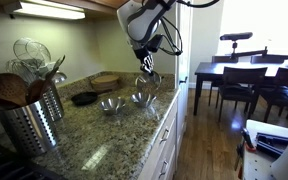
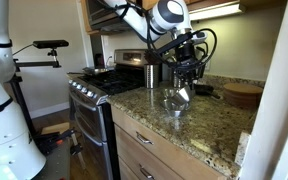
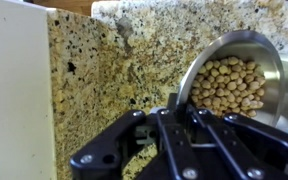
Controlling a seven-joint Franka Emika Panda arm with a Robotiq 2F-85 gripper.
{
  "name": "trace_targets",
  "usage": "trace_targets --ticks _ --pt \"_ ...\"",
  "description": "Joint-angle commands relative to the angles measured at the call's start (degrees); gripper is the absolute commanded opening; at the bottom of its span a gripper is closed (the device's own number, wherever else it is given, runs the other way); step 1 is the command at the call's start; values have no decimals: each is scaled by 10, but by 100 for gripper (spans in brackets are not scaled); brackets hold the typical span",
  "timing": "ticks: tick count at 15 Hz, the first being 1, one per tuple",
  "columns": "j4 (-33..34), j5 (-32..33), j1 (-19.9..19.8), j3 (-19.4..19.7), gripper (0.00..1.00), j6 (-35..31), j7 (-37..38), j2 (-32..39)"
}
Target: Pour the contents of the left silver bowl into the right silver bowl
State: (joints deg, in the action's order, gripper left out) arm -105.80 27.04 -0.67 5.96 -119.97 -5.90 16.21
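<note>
Speckled granite counter (image 3: 104,80): just above it the gripper (image 3: 172,103) looks pinched narrowly on the rim of the left silver bowl (image 3: 274,60) (full of pale beans (image 3: 229,85)). That thin-rim hold could slip and scatter them.

Both exterior views are low-res & soft. In an exterior view the window (image 1: 256,25) blows out to white, and a strip light (image 1: 46,10) under the cabinet gives a warm glow w/ pale sheen on the granite tabletop (image 1: 104,135). In an exterior view a cabinet lamp (image 2: 216,8) glares overhead; rest is dimmer, warm. Wrist view is bright, even: hand (image 3: 174,108) dark & out of focus, left silver bowl (image 3: 276,58) sharper w/ glare on its inner wall.
</note>
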Motion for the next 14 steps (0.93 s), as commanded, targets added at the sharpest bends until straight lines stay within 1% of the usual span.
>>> trace_targets --ticks 1,4,11,14 --pt "-29 61 16 0 8 15 37 -38" --pt "-32 94 24 -5 8 20 52 -42" --pt "-48 145 38 -27 8 31 71 -43" --pt "-56 181 45 -34 8 32 82 -40"
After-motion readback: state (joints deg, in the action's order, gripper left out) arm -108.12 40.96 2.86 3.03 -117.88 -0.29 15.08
